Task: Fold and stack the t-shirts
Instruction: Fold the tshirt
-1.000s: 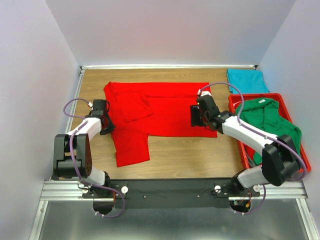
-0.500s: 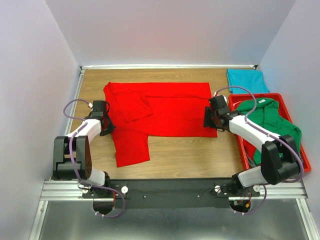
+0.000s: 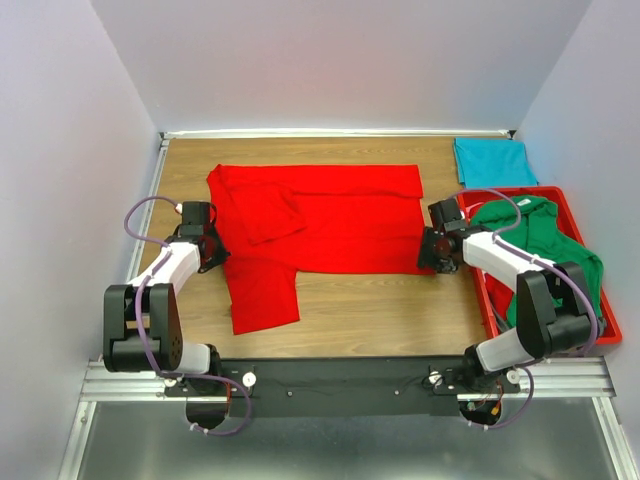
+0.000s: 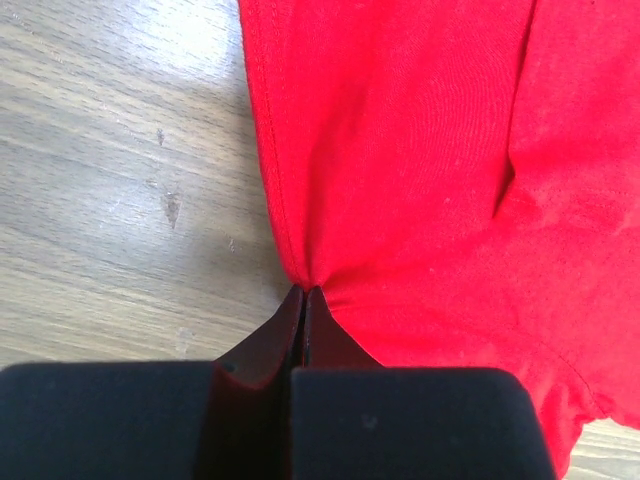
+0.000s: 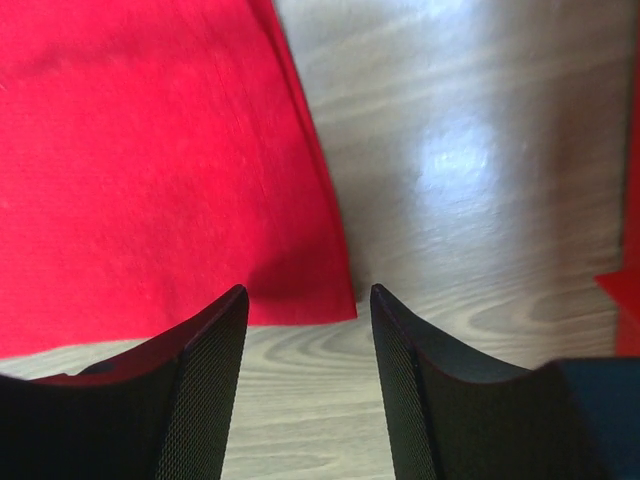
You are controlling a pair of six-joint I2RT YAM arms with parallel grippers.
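Three shirts are in sight, and only one looks finished: the teal t-shirt (image 3: 492, 162) lies folded flat in the far right corner of the surface (image 3: 380, 300). The green t-shirt (image 3: 545, 240) sits crumpled in the red tray (image 3: 608, 318) on the right, untouched as far as I can judge.

The red t-shirt (image 3: 330, 220) is the one being worked on. It lies spread out in the middle of the surface, and I'd say its fold has barely begun. The far sleeve is turned in over the body, while the near sleeve sticks out toward the arms' bases. The body's far side is folded in too, but most of the folding and all of the stacking remain.

Its long axis runs left to right, parallel to the near edge. The sleeves are at the left end, so the shoulders point left and the straight hem points right, toward the tray. I can't make out the collar.

The left pincer (image 4: 303, 292) is clenched on the shirt's left edge, cloth puckering at its tips. The right pincer (image 5: 308, 290) is released, its jaws apart and straddling the near corner of the hem, gripping nothing yet.
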